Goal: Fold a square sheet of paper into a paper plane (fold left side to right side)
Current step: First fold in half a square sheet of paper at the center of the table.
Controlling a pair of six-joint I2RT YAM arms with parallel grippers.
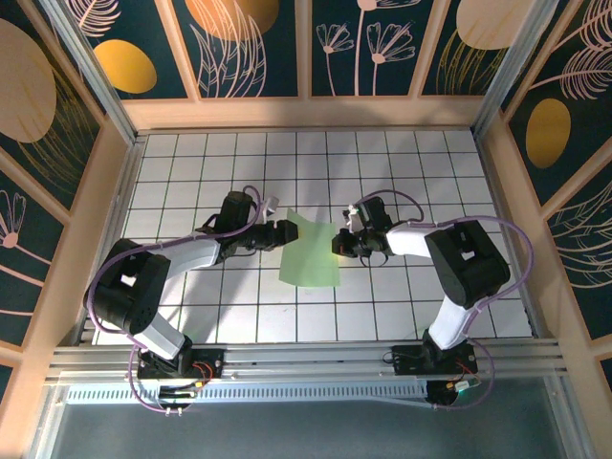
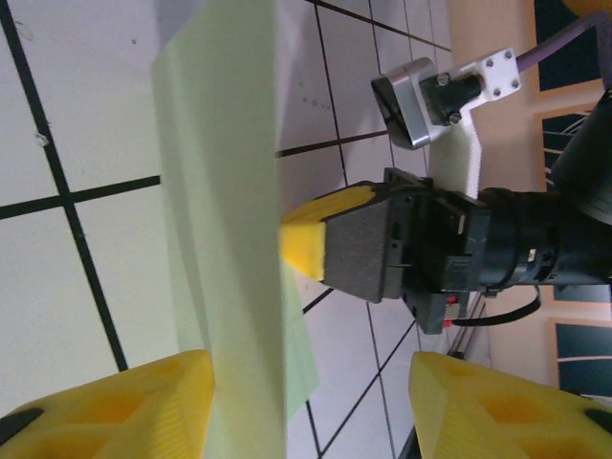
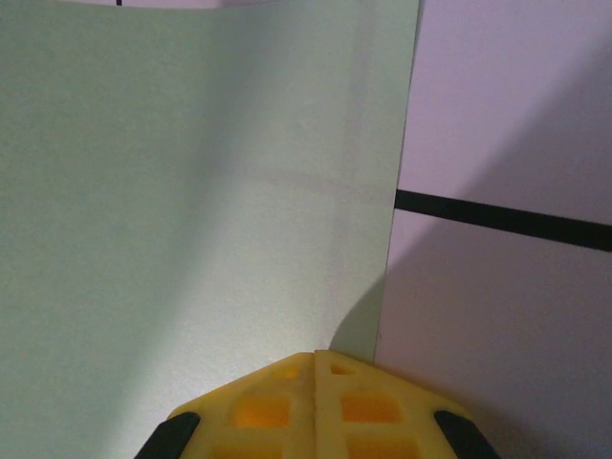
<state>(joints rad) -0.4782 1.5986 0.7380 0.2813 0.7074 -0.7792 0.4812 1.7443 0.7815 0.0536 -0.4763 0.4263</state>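
White grid tiles make up the surface (image 1: 191, 163), boxed in by wooden walls with dark flowered panels (image 1: 249, 48). From above, the square sheet of paper (image 1: 311, 253) lies mid-surface between my two arms, its long axis running away from my bases with a slight tilt. It looks narrower than it is long, but I judge it is not yet doubled over. My left jaws sit at its left edge towards the far end, my right jaws at its right edge; neither is clearly nearer. My left arm (image 1: 182, 253) and right arm (image 1: 421, 239) both reach in low, elbows bent outward.

At my left wrist, my left fingers (image 2: 115, 406) stand well apart, clamped on nothing. The sheet runs as a long strip up the picture just beside one of them, bowed, not flat. Across it, my right fingers (image 2: 304, 247) touch its far edge.

At my right wrist, my right jaws are pressed together, their tip resting on the sheet just inside its edge. I judge that they pin it down, not pinch it. Any folding would turn on that pinned right edge, with my left jaws free to work.
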